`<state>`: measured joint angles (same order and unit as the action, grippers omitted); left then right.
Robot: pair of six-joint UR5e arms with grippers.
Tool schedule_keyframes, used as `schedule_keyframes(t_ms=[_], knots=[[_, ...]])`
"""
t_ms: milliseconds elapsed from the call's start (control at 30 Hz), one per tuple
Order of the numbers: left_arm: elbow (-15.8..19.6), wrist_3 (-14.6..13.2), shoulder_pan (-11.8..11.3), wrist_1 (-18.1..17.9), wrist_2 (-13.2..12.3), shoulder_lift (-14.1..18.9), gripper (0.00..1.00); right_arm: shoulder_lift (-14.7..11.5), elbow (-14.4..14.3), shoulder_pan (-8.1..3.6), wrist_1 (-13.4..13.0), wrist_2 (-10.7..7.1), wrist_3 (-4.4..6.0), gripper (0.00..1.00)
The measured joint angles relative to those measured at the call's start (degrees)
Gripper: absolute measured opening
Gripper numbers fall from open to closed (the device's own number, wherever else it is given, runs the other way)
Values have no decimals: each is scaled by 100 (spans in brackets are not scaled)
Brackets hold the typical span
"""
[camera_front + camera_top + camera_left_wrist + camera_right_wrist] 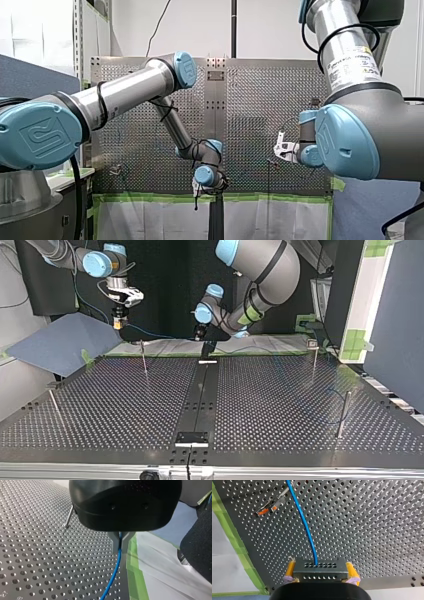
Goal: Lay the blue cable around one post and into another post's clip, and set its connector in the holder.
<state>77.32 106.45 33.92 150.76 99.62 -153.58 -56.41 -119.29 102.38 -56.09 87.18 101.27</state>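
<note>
Above the perforated table (125,400) my right gripper (320,568) clamped the connector (320,574), my left gripper (120,542) pinched the blue cable (113,572); routing seemingly unstarted; next, carrying the cable round a post (144,357) without slackening either grip.

The bench (125,405) is gray metal, full of little holes. A dark strip (202,390) runs down its middle. Two thin posts (144,358) stand on each side of the strip. Green tape (150,198) runs along the bench edge at one end of the strip.
</note>
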Motion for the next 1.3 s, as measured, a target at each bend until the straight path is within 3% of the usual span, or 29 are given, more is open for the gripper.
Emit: schedule_keyframes(t_ms=[233, 500, 767, 1000, 1300], knots=[[33, -111, 81, -15, -18, -4, 0, 1, -2, -22, 58, 53, 5, 0], [85, -114, 342, -144, 20, -1, 0, 4, -35, -60, 172, 329, -20, 0], [49, 107, 672, -346, 152, 0, 0, 11, -59, -129, 189, 479, -3, 0], [-136, 228, 787, -283, 163, -1, 0, 23, -59, -152, 193, 583, 75, 0], [-452, 371, 932, -81, 186, -1, 0, 35, -61, -327, 202, 641, 157, 0]])
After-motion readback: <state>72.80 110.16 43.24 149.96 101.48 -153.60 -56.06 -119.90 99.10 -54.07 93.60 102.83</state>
